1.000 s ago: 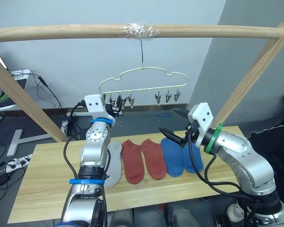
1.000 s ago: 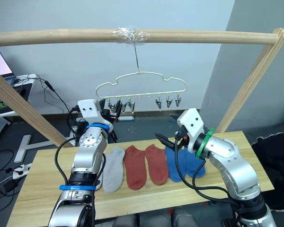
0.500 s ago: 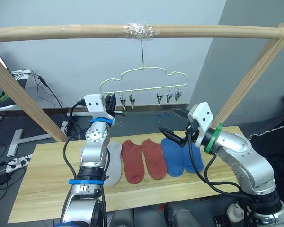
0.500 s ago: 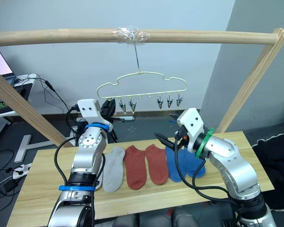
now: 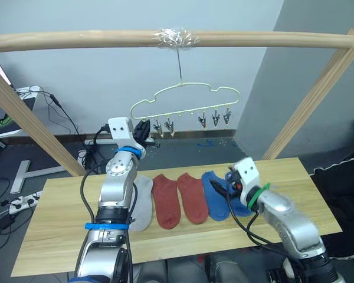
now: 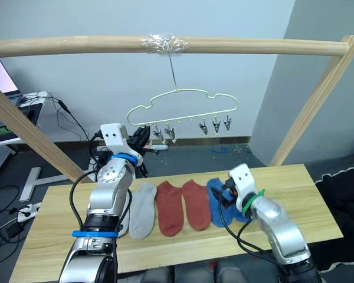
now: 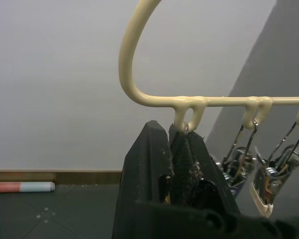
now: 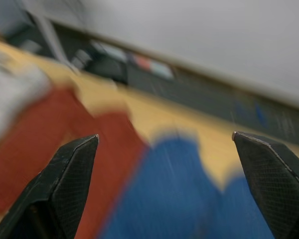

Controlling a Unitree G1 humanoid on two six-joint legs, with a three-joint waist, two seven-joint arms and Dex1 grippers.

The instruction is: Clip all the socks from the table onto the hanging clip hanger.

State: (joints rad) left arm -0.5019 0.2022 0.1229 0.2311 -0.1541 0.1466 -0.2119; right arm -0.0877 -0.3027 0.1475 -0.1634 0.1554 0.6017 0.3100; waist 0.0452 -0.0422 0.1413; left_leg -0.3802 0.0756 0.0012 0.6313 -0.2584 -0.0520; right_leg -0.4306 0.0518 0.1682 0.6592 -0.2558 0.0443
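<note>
The pale yellow-green clip hanger (image 5: 186,94) hangs by its hook from the wooden bar. My left gripper (image 7: 169,132) is shut on the hanger's leftmost clip, just under its wire loop. Several other metal clips (image 5: 215,119) dangle free to its right. On the table (image 5: 53,236) the socks lie in a row: two light grey socks (image 5: 143,203), one mostly behind my left arm, two rust red socks (image 5: 165,200), and two blue socks (image 5: 215,197). My right gripper (image 8: 164,137) is open and low over the blue socks (image 8: 179,199).
A thick round wooden bar (image 5: 106,40) crosses overhead on slanted poles (image 5: 23,112) at both sides of the table. Cables and a power strip (image 5: 12,206) lie on the floor to the left, beyond the table.
My left gripper has shut on the hanger's end clip, and the hanger has shifted right. My right arm has dropped lower over the blue socks, still open.
</note>
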